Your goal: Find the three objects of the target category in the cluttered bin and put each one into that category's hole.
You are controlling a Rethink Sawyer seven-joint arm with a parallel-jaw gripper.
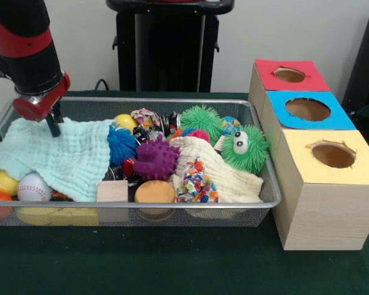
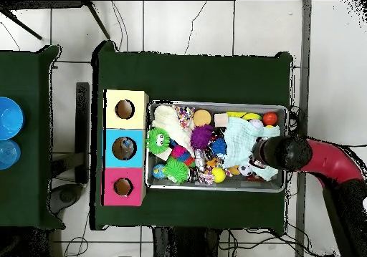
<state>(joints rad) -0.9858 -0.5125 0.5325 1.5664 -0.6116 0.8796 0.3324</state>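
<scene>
The wire mesh bin (image 1: 267, 184) stands on the green table, full of toys; it also shows in the overhead view (image 2: 215, 188). One crinkly shiny packet (image 1: 170, 124) with red print peeks out at the bin's back middle, between a confetti-patterned bundle (image 1: 146, 117) and a green spiky ball (image 1: 201, 120). The other packets are partly hidden. My gripper (image 1: 52, 128) is low at the bin's left end, its tip on a mint cloth (image 1: 67, 157). In the overhead view the gripper (image 2: 259, 154) hangs over the cloth (image 2: 240, 136).
Three wooden boxes stand right of the bin, with a red-topped hole (image 1: 290, 75), a blue-topped hole (image 1: 307, 109) and a yellow-topped hole (image 1: 333, 155). The bin also holds a purple spiky ball (image 1: 155, 160), a green googly-eyed toy (image 1: 245, 147), a cream cloth (image 1: 227, 175) and a baseball (image 1: 34, 187).
</scene>
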